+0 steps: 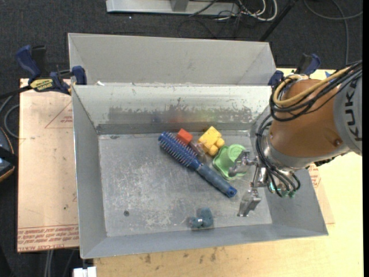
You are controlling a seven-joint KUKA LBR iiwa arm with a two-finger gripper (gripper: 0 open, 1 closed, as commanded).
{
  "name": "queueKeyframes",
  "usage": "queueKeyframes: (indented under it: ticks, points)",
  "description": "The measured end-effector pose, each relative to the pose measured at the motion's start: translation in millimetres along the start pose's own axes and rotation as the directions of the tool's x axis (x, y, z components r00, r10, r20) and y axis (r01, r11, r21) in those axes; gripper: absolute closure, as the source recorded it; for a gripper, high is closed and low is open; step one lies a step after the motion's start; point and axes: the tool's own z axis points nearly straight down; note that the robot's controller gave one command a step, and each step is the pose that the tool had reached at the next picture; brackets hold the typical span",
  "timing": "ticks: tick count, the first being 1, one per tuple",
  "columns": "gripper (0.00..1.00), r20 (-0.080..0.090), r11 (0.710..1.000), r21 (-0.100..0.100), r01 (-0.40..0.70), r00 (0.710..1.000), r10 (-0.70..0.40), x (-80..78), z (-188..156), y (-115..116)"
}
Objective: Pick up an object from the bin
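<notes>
- The grey bin (86, 154) holds a few loose things, gathered toward its right half.
- A blue hairbrush (193, 161) lies slantwise, with its bristled head far-left and its handle end near-right.
- A small orange block (184, 135) touches the brush head on its far side.
- A small blue-grey lump (202, 218) sits alone by the near wall.
- A yellow studded block (211, 140) lies just beside a rounded, light green plastic piece (226, 157).
- My jaws hang over the bin floor at the near right, just right of the brush handle's end and near the green piece. I cannot tell how far open they are, and I see nothing in them.
- My orange-covered arm (305, 126) reaches in from the right.
</notes>
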Motion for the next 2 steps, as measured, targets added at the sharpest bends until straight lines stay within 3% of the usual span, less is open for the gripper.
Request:
queueKeyframes:
  ticks: [1,2]
  points:
    - [0.00,0.014,0.984,-0.001,-0.180,0.984,0.180,-29.8,90,23]
    - [0.00,0.014,0.951,-0.005,-0.309,0.951,0.309,-27.7,105,28]
